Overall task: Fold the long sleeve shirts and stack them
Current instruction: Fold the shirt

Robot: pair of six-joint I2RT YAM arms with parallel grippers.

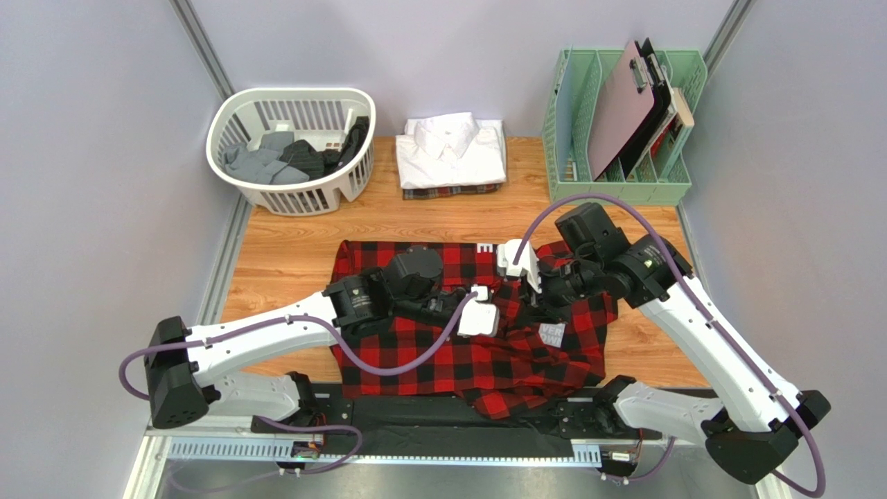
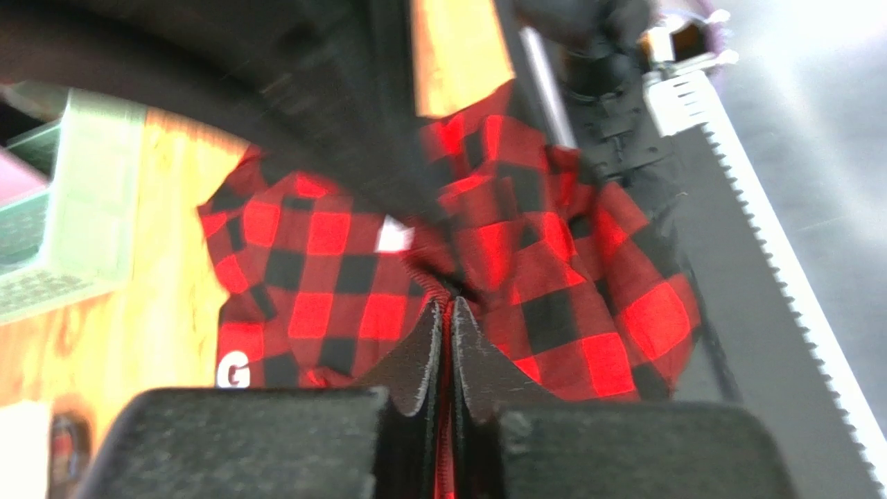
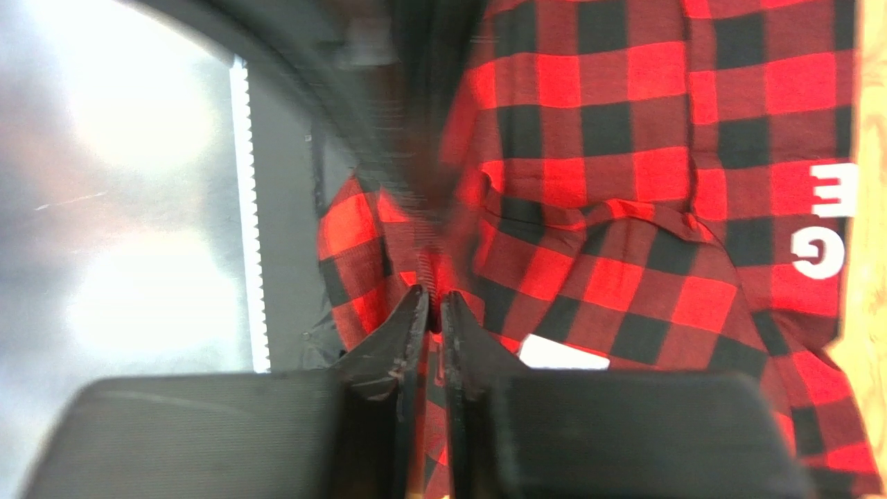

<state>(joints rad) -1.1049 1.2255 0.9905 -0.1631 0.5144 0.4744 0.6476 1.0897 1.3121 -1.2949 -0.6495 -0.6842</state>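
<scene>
Left fingers (image 2: 414,359), right fingers (image 3: 387,348) both clamped on red-and-black flannel shirt (image 1: 541,366); top view hides grips under wrists.

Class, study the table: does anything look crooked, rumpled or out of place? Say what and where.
The red checked shirt lies rumpled mid-table, its near edge bunched and spilling onto the black strip at the front. The folded white shirt at the back sits neatly on a plaid one.

We are seeing the red-and-black checked flannel shirt (image 1: 500,364) lying rumpled across the near half of the desk (image 1: 281,265), its near right part bunching in folds, while the white shirt (image 1: 452,151) is sitting neatly folded atop the folded dark plaid shirt (image 1: 450,191) at the far edge.
</scene>
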